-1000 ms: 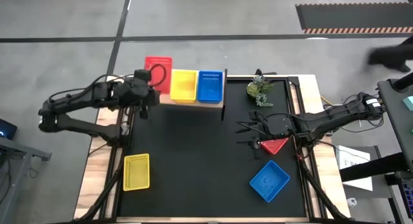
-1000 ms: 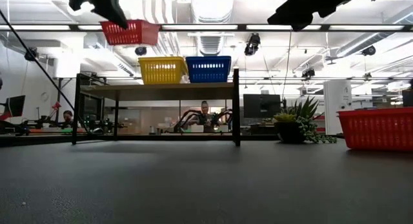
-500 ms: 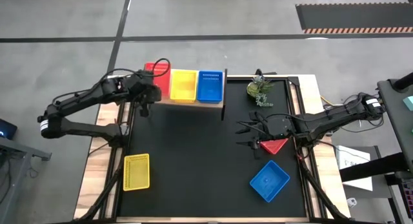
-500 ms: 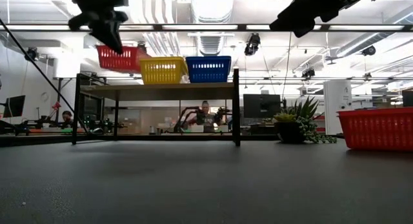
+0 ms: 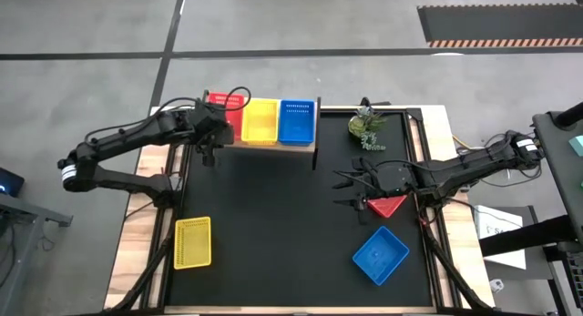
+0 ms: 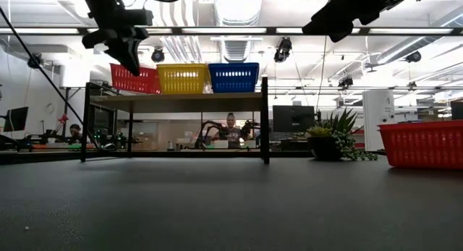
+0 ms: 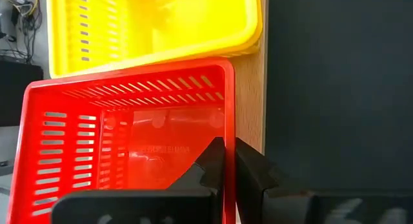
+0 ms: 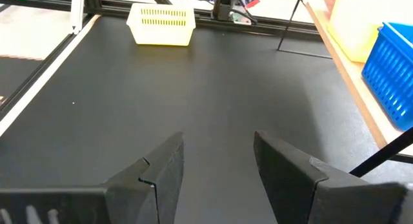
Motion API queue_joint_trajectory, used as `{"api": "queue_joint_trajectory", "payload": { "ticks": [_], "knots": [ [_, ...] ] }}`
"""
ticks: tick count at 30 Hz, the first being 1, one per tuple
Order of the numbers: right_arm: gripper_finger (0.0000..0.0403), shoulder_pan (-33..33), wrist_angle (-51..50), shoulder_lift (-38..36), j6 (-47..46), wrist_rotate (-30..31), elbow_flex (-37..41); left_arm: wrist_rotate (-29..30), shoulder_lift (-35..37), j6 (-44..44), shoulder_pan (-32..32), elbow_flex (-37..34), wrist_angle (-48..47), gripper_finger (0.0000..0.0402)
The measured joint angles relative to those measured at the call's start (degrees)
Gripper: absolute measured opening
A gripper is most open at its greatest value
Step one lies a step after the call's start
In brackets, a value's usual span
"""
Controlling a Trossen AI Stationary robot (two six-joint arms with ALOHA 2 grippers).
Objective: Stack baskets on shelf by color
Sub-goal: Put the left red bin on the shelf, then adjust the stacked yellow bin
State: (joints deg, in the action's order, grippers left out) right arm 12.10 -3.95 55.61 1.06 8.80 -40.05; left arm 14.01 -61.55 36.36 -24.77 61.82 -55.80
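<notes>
The left gripper (image 7: 229, 161) pinches the thin wall of a red basket (image 5: 224, 109) at the far-left end of the shelf (image 5: 310, 145), its two dark fingers (image 7: 210, 162) closed tight on the rim, one inside the basket and one outside. In the low view the red basket (image 6: 134, 79) sits at the shelf's left end, tilted slightly, with the left arm reaching down to it from above. Just beside it on the shelf stands a yellow basket (image 5: 259, 119), and beside that, at the shelf's right end, a blue basket (image 5: 296, 121); the three line up side by side along the pale board.

Well to the right of the shelf, the right gripper (image 8: 216, 162) hovers over the black table (image 5: 273, 225) with its fingers spread wide and nothing between them. Under the right arm, as seen from above, lies a second red basket (image 5: 387, 206), only partly visible. Nearer the table's front edge from there, a second blue basket (image 5: 380, 254) rests at an angle on the black surface. A second yellow basket (image 5: 192, 242) lies near the front-left corner of the table, well apart from the shelf. A small green potted plant (image 5: 366, 125) stands just right of the shelf, near the table's far edge.
</notes>
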Motion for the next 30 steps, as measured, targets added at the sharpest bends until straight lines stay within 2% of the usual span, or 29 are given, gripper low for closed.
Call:
{"api": "queue_joint_trajectory", "payload": {
  "ticks": [12, 21, 30],
  "knots": [
    [0.0178, 0.00, -0.02, 0.00, -1.11, -0.23, 0.02, 0.03, -0.16, -0.02, -0.02, 0.07, -0.19, 0.0001],
    [0.0178, 0.01, -0.02, 0.00, -1.11, -0.24, 0.02, 0.14, -0.16, -0.19, -0.02, 0.09, -0.19, 0.0051],
    [0.0178, 0.00, -0.04, 0.00, -1.51, -0.24, 0.02, 2.83, 1.06, -0.01, -0.02, 0.17, -2.04, 0.0059]
  ]
}}
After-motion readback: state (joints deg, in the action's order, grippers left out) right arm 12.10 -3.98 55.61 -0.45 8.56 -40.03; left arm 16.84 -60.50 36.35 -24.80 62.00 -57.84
